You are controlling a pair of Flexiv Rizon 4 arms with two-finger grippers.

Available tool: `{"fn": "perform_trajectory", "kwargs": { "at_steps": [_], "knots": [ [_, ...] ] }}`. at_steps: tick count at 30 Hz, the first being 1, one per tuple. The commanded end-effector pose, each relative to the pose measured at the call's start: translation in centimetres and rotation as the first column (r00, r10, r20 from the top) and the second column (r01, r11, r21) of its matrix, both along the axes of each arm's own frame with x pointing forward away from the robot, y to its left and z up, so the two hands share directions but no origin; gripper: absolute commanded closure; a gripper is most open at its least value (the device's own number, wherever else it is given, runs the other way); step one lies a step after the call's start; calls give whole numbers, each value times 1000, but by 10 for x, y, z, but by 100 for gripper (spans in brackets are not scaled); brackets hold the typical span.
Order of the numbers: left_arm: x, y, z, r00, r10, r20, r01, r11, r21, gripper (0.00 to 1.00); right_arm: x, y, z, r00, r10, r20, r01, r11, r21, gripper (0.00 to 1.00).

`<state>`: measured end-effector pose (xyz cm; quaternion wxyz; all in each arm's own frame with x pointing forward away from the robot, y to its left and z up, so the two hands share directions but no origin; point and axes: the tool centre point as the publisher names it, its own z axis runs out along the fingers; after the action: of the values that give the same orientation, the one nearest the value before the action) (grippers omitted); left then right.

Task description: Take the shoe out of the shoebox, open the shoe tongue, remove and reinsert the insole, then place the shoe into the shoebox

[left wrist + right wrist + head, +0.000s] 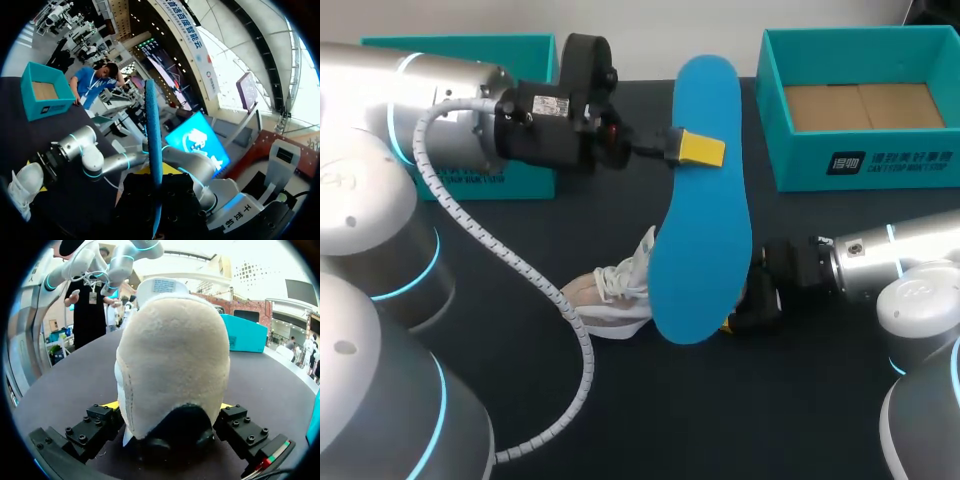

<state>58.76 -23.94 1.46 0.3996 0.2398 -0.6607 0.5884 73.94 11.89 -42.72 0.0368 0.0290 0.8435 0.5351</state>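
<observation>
My left gripper [698,148] is shut on the blue insole [705,200] and holds it in the air over the middle of the table. In the left wrist view the insole [154,150] stands edge-on between the fingers. Below it, the cream and white shoe [615,290] lies on the dark table, laces to the left. My right gripper [745,310] sits at the shoe's heel. In the right wrist view the plush heel [175,365] fills the space between the spread fingers [97,422], which stand open on either side of it.
The open teal shoebox [880,165] stands at the back right, brown cardboard showing inside. A second teal box part [470,45] lies at the back left, behind my left arm. A corrugated cable [530,270] loops down from my left arm, close to the shoe.
</observation>
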Motion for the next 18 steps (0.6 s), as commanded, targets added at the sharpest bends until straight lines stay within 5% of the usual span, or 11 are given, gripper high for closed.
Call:
{"fn": "perform_trajectory", "kwargs": {
  "at_steps": [1,18],
  "knots": [
    [-1,0,-2,1000,2,-1,-2,1000,0,100,-1,2,-4,1000,-2,0,2,1000,-1,0],
    [-1,0,-2,1000,2,-1,-2,1000,0,100,-8,-34,38,1000,-26,-7,25,987,-160,0]
  ]
}}
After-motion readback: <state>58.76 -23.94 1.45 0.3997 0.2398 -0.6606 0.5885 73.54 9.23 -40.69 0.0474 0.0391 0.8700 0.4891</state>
